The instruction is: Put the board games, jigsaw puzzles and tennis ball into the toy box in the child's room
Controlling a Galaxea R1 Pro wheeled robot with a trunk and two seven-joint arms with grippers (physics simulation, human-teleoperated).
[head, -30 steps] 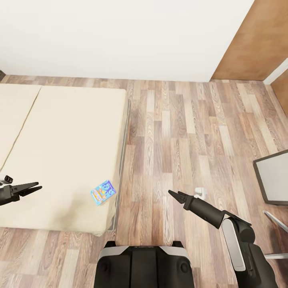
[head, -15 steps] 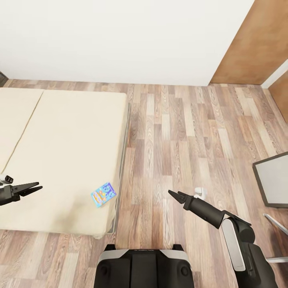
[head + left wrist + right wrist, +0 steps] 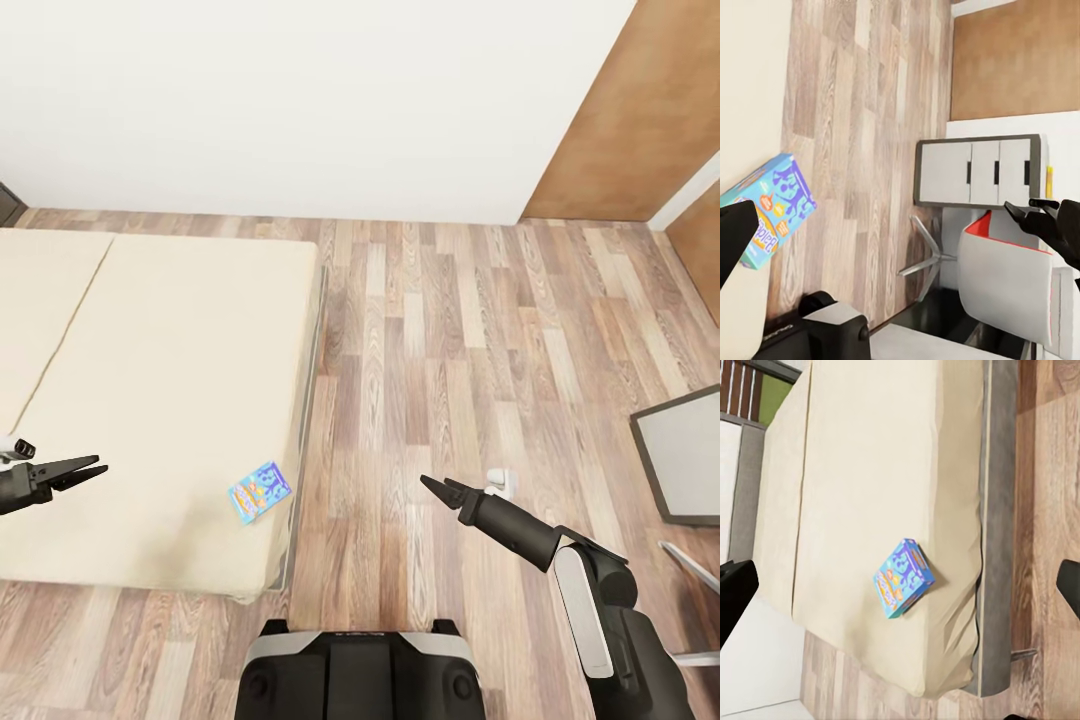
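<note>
A blue board game (image 3: 259, 490) with yellow cartoon print lies flat near the corner of the cream bed (image 3: 150, 380), close to its floor-side edge. It shows too in the left wrist view (image 3: 769, 210) and the right wrist view (image 3: 904, 577). My left gripper (image 3: 100, 466) hovers open over the bed, left of the game and apart from it. Over the plank floor to the game's right, my right gripper (image 3: 434, 484) is open and empty, its fingers (image 3: 735, 589) wide apart. The toy box, jigsaw puzzles and tennis ball are out of view.
A dark-edged grey drawer unit (image 3: 685, 455) stands at the right, with a metal chair leg (image 3: 690, 560) in front of it. A small white object (image 3: 500, 482) by my right gripper is part of the arm, its wrist camera. A white wall and a brown panel (image 3: 630, 110) close the far side.
The whole picture has shifted: the camera has moved, so bed, wall base and game sit slightly lower and to the right. Both arms hold the same pose.
</note>
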